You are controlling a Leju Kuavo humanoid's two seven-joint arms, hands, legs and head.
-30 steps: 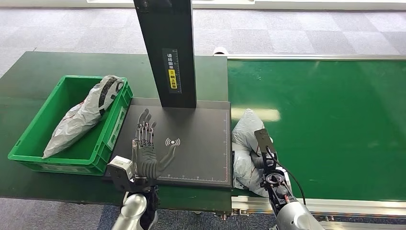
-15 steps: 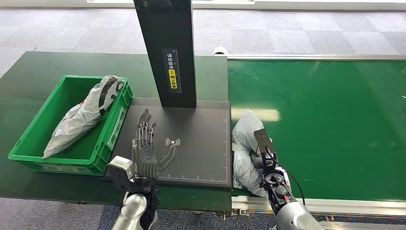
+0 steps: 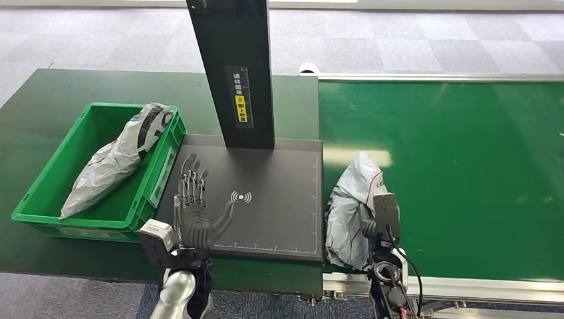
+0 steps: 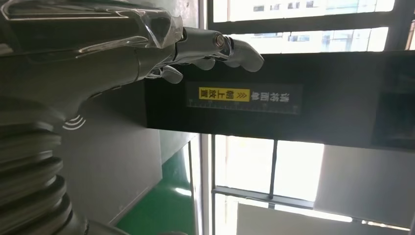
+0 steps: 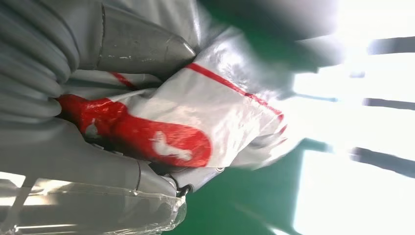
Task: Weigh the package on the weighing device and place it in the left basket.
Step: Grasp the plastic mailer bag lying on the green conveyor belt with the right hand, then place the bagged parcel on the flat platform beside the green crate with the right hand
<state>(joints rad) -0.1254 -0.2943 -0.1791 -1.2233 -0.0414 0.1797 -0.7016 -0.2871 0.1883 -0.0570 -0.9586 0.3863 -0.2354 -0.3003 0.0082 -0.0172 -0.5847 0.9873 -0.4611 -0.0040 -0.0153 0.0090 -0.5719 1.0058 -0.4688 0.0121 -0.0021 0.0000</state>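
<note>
Grey carpet tiles fill the top of the head view, and below them a dark green worktop point(image 3: 60, 100) on the left meets a brighter green conveyor belt point(image 3: 465, 166) on the right. At centre I see the weighing device point(image 3: 266, 199), a flat matte black plate with a white wireless symbol and ruler ticks along its edges. A black post point(image 3: 236, 66) rises from its far edge, carrying a yellow label with Chinese characters I cannot read.

I see the package point(image 3: 352, 206) on the belt just right of the plate, lower centre-right of the frame. It is a crinkled, glossy grey-white plastic bag with thin red lines. Its long axis runs from the bottom of the frame towards the top, narrow end pointing up and slightly right. My right hand point(image 3: 380, 229) holds it at its lower right side. In the right wrist view the grey fingers point(image 5: 137, 46) wrap the bag from both sides, and a red patch with a white mark shows on the film.

My left hand point(image 3: 193, 212) hovers at the plate's lower left corner, fingers spread and holding nothing.

At left sits the green plastic basket point(image 3: 40, 193), with another grey bag point(image 3: 120, 159) lying slantwise inside, its black-and-white printed end on the right rim.
</note>
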